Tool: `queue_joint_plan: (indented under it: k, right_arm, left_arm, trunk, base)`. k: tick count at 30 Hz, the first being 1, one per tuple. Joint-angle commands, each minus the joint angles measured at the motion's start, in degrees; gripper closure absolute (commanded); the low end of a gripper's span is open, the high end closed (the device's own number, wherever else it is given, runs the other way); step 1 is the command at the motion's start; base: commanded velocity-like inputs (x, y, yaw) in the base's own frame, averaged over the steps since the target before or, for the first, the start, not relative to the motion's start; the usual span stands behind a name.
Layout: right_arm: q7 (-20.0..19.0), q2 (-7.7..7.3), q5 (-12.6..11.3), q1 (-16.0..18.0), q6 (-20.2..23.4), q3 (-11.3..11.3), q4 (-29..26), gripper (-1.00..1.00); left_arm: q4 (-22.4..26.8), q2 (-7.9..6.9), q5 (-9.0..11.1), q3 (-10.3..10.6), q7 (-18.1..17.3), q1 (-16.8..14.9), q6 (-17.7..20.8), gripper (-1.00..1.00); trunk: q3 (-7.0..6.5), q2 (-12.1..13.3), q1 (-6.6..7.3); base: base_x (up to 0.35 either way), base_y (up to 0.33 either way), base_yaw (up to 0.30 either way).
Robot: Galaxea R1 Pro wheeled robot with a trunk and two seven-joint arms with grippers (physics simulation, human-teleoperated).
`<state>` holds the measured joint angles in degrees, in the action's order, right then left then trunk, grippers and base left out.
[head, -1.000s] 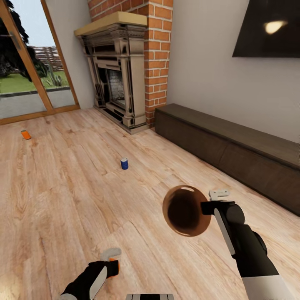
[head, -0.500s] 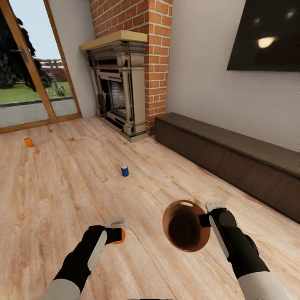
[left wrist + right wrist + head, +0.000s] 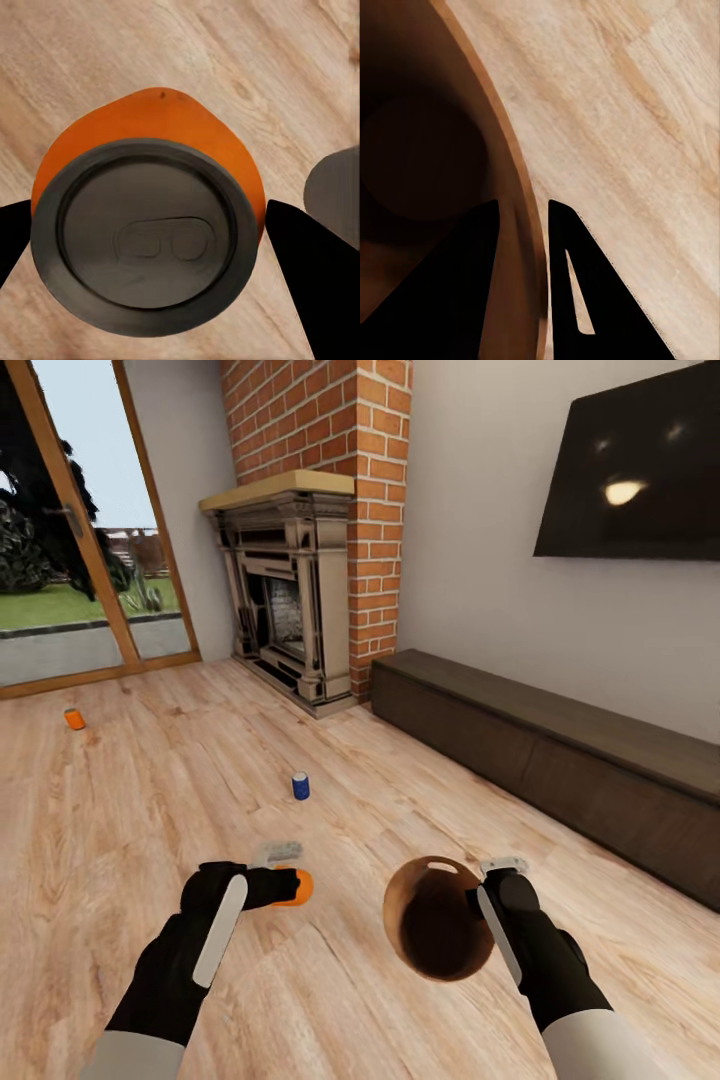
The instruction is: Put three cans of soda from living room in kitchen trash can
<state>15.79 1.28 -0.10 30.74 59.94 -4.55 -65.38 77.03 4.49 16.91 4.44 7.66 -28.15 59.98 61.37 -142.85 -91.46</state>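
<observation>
Head view, L fingers (image 3: 283,868) gripping orange can (image 3: 296,887)

Two orange cans (image 3: 295,886) (image 3: 73,718), one blue can (image 3: 300,786), seemingly one bin (image 3: 437,918).

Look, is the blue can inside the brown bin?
No, the blue can stands on the wood floor, apart from the bin.

The head camera looks forward and down over the plank floor (image 3: 150,800), which both wrist cameras, each close behind its fingers, also share.
</observation>
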Motion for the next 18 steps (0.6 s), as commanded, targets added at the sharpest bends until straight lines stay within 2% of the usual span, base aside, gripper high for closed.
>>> queue_joint_plan:
  k: [1,4,6,11,16,18]
  right_arm:
    - [0.1,0.11,0.6,0.0,0.1,0.0,0.1,1.00]
    - [0.3,0.23,0.6,0.0,0.1,0.0,0.7,1.00]
    - [0.4,0.51,0.6,0.2,-1.5,0.0,2.7,1.00]
    - [0.5,1.20,0.7,1.2,-3.5,0.0,6.1,1.00]
    - [1.4,1.79,0.7,1.7,-5.2,0.0,8.2,1.00]
    - [3.5,2.12,0.6,2.4,-6.5,0.0,10.0,1.00]
  left_arm:
    - [0.2,-0.05,0.4,1.6,0.0,0.0,0.0,1.00]
    - [0.4,-0.02,1.4,2.8,0.0,0.0,0.0,1.00]
    - [0.5,-0.14,3.7,4.4,-0.1,0.0,0.0,1.00]
    - [0.7,-0.48,7.3,6.7,-0.1,0.0,0.0,1.00]
    - [2.9,-0.59,8.6,8.4,-0.1,0.1,0.0,1.00]
    - [3.7,-0.60,8.8,9.0,-0.1,0.1,0.0,1.00]
  trunk:
    - [-0.19,0.4,0.23]
    - [-0.73,1.6,0.89]
    - [-1.09,2.4,1.33]
    - [-1.98,4.4,2.43]
    - [-2.88,6.4,3.52]
    - [-3.24,7.2,3.96]
  base:
    - [0.000,0.000,0.000]
    - [0.000,0.000,0.000]
    - [0.000,0.000,0.000]
    - [0.000,0.000,0.000]
    - [0.000,0.000,0.000]
    - [0.000,0.000,0.000]
